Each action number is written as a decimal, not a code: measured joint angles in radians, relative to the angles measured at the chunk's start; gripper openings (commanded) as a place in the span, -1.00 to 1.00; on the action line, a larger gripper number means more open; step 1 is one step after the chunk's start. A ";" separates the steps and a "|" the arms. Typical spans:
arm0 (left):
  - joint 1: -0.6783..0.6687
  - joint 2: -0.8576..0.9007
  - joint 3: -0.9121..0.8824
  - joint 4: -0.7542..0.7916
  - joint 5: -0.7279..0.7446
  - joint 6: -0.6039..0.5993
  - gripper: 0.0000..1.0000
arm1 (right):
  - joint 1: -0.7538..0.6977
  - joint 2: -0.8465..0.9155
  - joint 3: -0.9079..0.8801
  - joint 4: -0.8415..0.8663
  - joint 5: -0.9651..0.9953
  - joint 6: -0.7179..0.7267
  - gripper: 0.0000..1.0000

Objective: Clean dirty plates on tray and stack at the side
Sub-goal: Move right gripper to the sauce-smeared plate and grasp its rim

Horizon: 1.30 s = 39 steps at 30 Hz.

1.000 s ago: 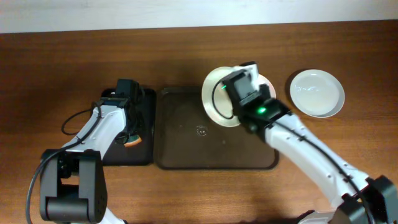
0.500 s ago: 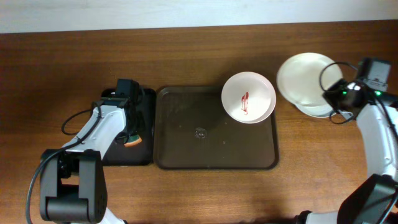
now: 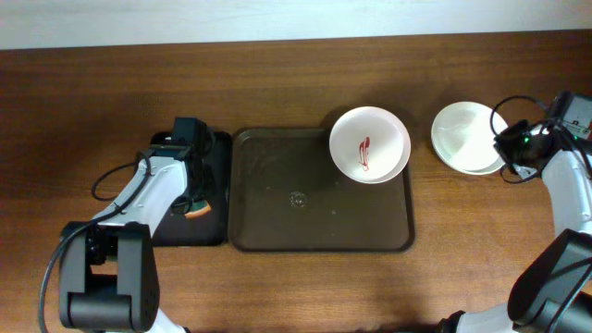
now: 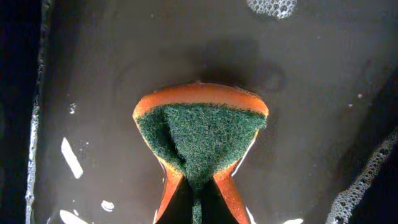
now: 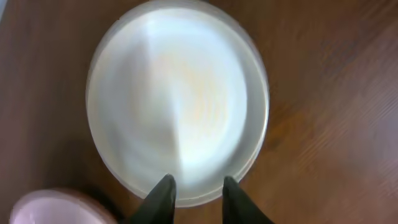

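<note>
the smeared white plate (image 3: 370, 145) sat at the far right corner of the dark brown tray (image 3: 296, 222), its far edge riding over the raised rim. it looked stiff, smooth and light, probably slick if wet, so the overhanging lip seemed the best place to pinch it. the right gripper (image 5: 198, 198) hovered with fingers apart over the near rim of the clean stack (image 3: 467, 137) on the tabletop (image 3: 92, 92). the left gripper (image 4: 198, 202) was clamped on a folded orange sponge (image 4: 202, 134) over the wet black tray (image 3: 217, 176).
</note>
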 measured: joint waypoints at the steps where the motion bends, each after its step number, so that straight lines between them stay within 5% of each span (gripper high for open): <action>1: 0.000 0.000 0.000 -0.001 0.000 0.000 -1.00 | 0.016 0.000 0.002 -0.084 -0.028 -0.042 -0.71; 5: 0.000 0.000 0.000 -0.002 0.000 0.000 -1.00 | 0.131 0.004 -0.005 -0.161 -0.061 -0.228 -0.92; 13: 0.000 0.000 0.000 -0.002 0.000 0.000 -1.00 | 0.337 0.009 -0.191 0.111 0.052 -0.318 -0.92; 22: 0.000 0.000 0.000 -0.002 0.000 0.000 -1.00 | 0.355 0.010 -0.359 0.305 -0.006 -0.369 -0.92; 35: 0.000 0.000 0.000 -0.010 0.000 0.000 -1.00 | 0.421 0.010 -0.367 0.323 -0.103 -0.497 -0.92; 39: 0.000 0.000 0.000 -0.010 -0.001 0.000 -1.00 | 0.457 0.010 -0.367 0.323 -0.110 -0.499 -0.65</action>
